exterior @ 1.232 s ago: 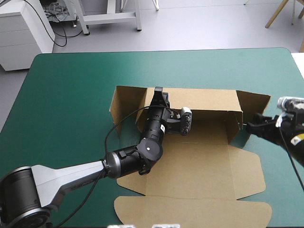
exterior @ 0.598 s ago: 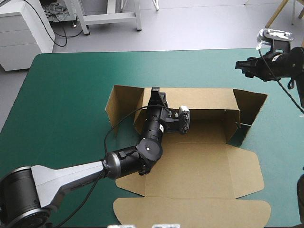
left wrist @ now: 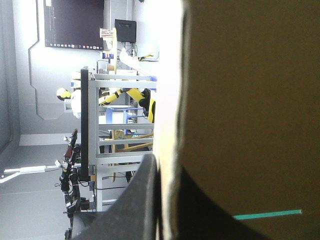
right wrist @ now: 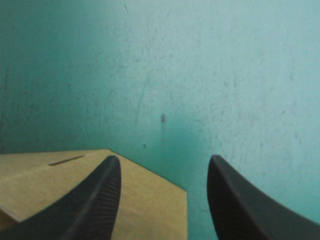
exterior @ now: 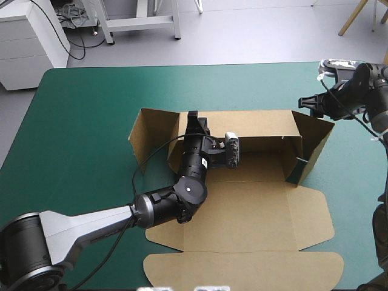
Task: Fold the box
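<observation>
The brown box (exterior: 254, 212) lies mid-table with its back wall (exterior: 260, 126) raised and both end flaps standing. My left gripper (exterior: 194, 117) is shut on the top edge of that wall near its left end. In the left wrist view two black fingers pinch the board (left wrist: 250, 125). My right gripper (exterior: 304, 102) hovers open just beyond the wall's right corner, over the right end flap (exterior: 315, 142). In the right wrist view its fingers (right wrist: 162, 167) stand apart above the box's corner (right wrist: 145, 210) and the teal-green cover (right wrist: 200, 75).
The box's base and lid panels (exterior: 242, 270) lie flat, reaching the table's front edge. My left arm (exterior: 176, 203) stretches across the base's left part. Teal-green cover (exterior: 79, 121) shows around the box at left and far side.
My right gripper swung from beside the right end flap up toward the far right edge, then came in over the wall's right corner. The box slid slightly left; the right flap turned inward.
</observation>
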